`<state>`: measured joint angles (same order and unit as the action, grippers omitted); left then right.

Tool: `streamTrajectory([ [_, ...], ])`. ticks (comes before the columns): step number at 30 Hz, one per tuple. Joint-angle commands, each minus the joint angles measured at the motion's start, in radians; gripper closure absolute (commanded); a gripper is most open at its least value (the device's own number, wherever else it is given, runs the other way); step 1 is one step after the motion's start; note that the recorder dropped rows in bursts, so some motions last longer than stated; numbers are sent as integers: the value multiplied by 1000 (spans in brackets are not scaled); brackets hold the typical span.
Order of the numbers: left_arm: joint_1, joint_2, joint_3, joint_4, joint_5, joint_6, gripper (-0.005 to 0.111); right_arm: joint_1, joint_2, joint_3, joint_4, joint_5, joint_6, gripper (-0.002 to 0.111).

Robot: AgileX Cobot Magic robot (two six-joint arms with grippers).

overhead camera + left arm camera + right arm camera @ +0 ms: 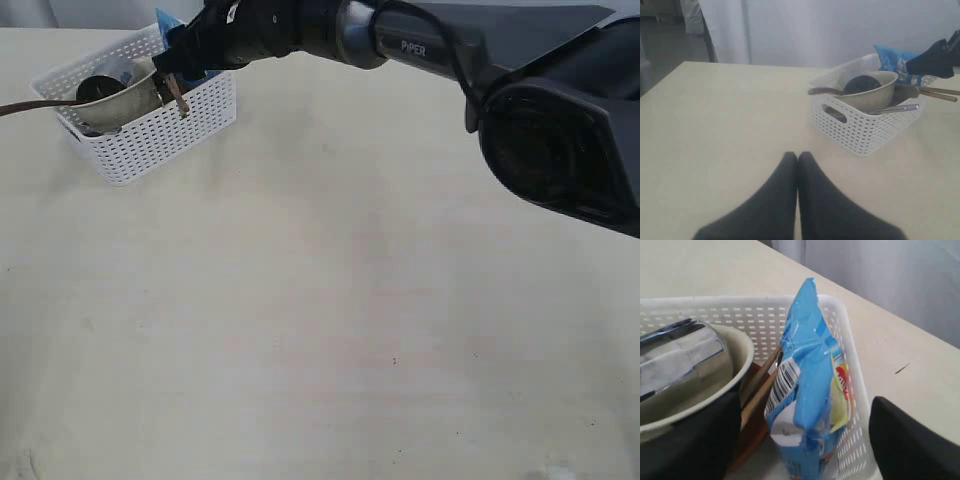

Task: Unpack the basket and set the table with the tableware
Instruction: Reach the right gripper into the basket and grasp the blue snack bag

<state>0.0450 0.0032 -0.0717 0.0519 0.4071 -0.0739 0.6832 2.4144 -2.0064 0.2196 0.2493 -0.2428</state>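
Over the table point(350, 300), right gripper point(805, 430) of the PiPER-lettered arm point(400, 45) gapes astride a blue bag point(805, 365); left gripper point(797, 160) closed, empty.

Your black right gripper point(172, 62) is at the small white perforated plastic basket point(150, 145) holding a dull beige-silver bowl point(112, 103), upper left of the pale cream tabletop point(350, 300).

The small white perforated plastic basket point(150, 140) stands at the far left of the pale cream wood-look table point(350, 300). Inside it, the dark grey round cup point(860, 84) sits in the dull beige-silver bowl point(872, 97). The thin brown wooden chopsticks point(760, 385) lie between the bowl and the upright blue snack bag point(805, 365).
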Motion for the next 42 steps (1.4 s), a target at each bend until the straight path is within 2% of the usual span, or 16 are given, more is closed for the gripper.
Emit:
streamTrajectory([
  [1,2,-3,7,0,-3,0,107,-1,-3,-5,4,-15,-5,50],
  [7,2,-3,7,0,-3,0,107,-1,-3,-5,4,-13,-5,74],
  [12,2,-3,7,0,-3,0,107,-1,-3,-5,4,-13,-5,86],
  [35,2,-3,7,0,-3,0,107,-1,-3,-5,6,-15,-1,87],
  [37,2,-3,7,0,-3,0,107,-1,-3,-5,6,-15,-1,92],
  [38,2,-3,7,0,-3,0,107,-1,-3,-5,6,-15,-1,100],
  [40,2,-3,7,0,-3,0,107,-1,-3,-5,6,-15,-1,109],
  [42,2,-3,7,0,-3,0,107,-1,-3,-5,6,-15,-1,109],
])
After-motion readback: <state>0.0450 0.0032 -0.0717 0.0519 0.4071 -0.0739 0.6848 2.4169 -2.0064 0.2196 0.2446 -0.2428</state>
